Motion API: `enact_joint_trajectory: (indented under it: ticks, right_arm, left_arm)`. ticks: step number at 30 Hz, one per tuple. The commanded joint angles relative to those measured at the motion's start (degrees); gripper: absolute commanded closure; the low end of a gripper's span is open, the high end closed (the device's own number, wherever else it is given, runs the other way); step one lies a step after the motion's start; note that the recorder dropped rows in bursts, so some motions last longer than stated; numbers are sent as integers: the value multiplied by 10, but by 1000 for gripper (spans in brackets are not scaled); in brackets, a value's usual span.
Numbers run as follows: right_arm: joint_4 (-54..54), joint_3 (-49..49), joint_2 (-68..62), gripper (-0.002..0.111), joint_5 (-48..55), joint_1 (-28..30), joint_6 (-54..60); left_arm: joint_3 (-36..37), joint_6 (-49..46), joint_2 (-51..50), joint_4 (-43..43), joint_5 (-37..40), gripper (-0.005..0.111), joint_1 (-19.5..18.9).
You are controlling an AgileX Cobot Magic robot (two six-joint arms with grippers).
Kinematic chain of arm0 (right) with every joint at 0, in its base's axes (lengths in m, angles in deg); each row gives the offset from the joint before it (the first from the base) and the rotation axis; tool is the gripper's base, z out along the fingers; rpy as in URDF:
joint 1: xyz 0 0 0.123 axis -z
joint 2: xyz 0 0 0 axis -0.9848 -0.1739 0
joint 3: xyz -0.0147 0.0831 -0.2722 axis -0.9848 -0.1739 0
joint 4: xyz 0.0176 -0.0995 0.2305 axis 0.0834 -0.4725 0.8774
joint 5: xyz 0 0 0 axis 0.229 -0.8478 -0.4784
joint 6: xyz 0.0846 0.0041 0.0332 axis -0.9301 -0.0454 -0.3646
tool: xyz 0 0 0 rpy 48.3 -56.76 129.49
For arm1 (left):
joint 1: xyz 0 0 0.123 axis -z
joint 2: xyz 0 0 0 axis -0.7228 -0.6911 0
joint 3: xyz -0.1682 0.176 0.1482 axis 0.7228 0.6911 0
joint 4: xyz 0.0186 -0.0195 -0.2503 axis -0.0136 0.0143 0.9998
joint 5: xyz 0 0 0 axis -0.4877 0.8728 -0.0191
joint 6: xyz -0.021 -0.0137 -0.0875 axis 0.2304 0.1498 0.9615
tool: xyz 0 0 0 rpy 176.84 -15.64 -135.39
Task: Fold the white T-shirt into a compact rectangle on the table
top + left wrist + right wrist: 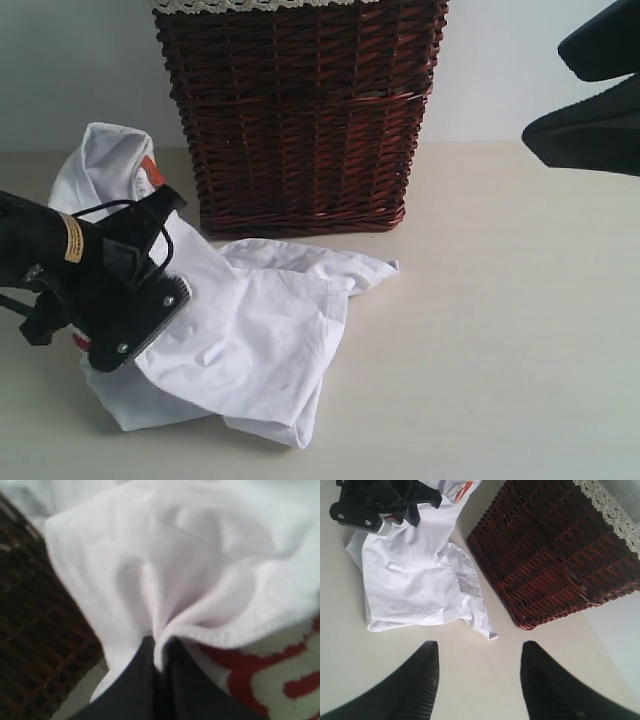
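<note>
Right in front of the wicker basket (300,120), off its left corner as the exterior view shows it, my left tool (159,642) is pinched tight on a fold of the white T-shirt (250,330). Its two dark fingers (135,680) meet with a ridge of white cloth squeezed between them, and the fabric puckers outward from that spot. Just beside the pinch runs a hem, and under it lies the red band (250,675) with its puffy pale letters.

The shirt lies crumpled on the bench (500,350). One end is bunched up beside the basket's left wall, where an orange-red scrap of print (152,172) peeks out. The rest spreads in front of the basket's base, with one flap reaching along close to the basket's foot.

My right tool (480,647) hangs above bare bench, off the basket's right side and well apart from the shirt. Its two ribbed fingers stand wide with nothing between them.

The basket stands upright, dark red-brown, with a lace-trimmed liner (260,5) along its rim.
</note>
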Motion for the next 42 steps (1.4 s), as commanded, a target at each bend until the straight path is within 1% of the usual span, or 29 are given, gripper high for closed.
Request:
enact_joint_trajectory:
  ticks: [1, 3, 6, 9, 14, 16, 21, 23, 26, 29, 30, 32, 33, 34, 35, 36, 37, 38, 39, 40, 41, 42]
  right_arm:
    - [-2, -3, 1, 60, -9, -1, 2]
    - [-2, -3, 1, 60, -9, -1, 2]
    - [-2, -3, 1, 60, -7, -1, 2]
    - [-2, -3, 1, 60, -7, -1, 2]
    - [-2, -3, 1, 60, -6, -1, 1]
    - [0, -3, 1, 60, -6, -1, 1]
    - [0, -3, 1, 60, -6, -1, 1]
    - [0, -3, 1, 60, -6, -1, 1]
    - [0, -3, 1, 60, -6, -1, 1]
    - [1, -3, 1, 60, -6, -1, 1]
    - [1, -3, 1, 60, -6, -1, 1]
    - [1, -3, 1, 60, -5, -1, 1]
    - [1, -3, 1, 60, -5, -1, 1]
    - [1, -3, 1, 60, -4, -1, 1]
    - [1, -3, 1, 60, -4, -1, 1]
    - [1, -3, 1, 60, -2, -1, 1]
    - [1, -3, 1, 60, 3, -1, 1]
    - [1, -3, 1, 60, 7, -1, 1]
    - [1, -3, 1, 60, 7, -1, 1]
    - [1, -3, 1, 60, 7, -1, 1]
    - [4, -3, 1, 60, 5, -1, -3]
    - [24, -3, 1, 60, -1, -1, -4]
  left_arm:
    - [2, 202, 46, 13, -74, 107, 1]
    - [2, 284, 80, 13, -76, 107, 1]
    - [2, 364, 140, 13, -73, 107, 1]
    - [-11, 441, 204, 13, -49, 107, 1]
    - [-49, 515, 300, 13, 11, 107, 1]
    - [-71, 580, 333, 13, 39, 107, 1]
    - [-139, 816, 407, 13, 83, 107, 1]
    - [-166, 872, 425, 21, 87, 107, 1]
    - [-206, 937, 438, 74, 85, 107, 1]
    - [-247, 1000, 437, 116, 117, 107, 1]
    - [-260, 1013, 431, 105, 137, 107, 1]
    - [-280, 1060, 409, 37, 204, 107, -4]
    - [-285, 1114, 374, -35, 299, 107, -24]
    - [-285, 1105, 358, -47, 333, 107, -37]
    - [-281, 1062, 313, -46, 390, 107, -70]
    - [-280, 1049, 294, -46, 405, 107, -87]
    - [-280, 1036, 252, -25, 417, 107, -130]
    - [-280, 1018, 237, -10, 417, 107, -146]
    - [-280, 980, 219, 30, 399, 107, -177]
    - [-280, 971, 217, 51, 389, 107, -186]
    - [-286, 960, 216, 103, 360, 107, -203]
    - [-297, 946, 216, 142, 343, 107, -211]
